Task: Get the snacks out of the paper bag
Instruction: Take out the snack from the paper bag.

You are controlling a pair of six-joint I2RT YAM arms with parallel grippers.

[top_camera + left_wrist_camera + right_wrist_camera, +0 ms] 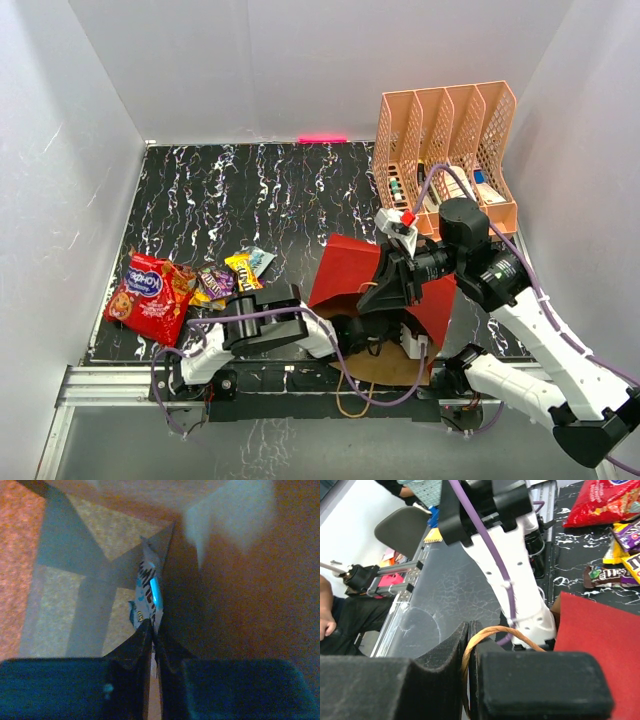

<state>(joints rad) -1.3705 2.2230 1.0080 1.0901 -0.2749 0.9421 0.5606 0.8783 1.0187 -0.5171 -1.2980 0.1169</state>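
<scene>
The paper bag [345, 268], dark red outside, lies on its side with its mouth toward the arms. My left arm reaches into it. In the left wrist view, my left gripper [152, 628] is shut on the lower edge of a silver-blue candy packet [149, 591], which stands against the brown kraft inner wall [115, 540]. My right gripper [469, 631] is shut on the bag's twisted cord handle [495, 631] and holds it up at the mouth [378, 290]. The large red snack bag [150, 295] and small packets [222, 278] lie on the table to the left.
A peach mesh file rack [445, 140] with pens stands at the back right, just behind my right arm. White walls enclose the black marbled table [250, 190]. A second cord handle [350, 405] hangs over the near rail.
</scene>
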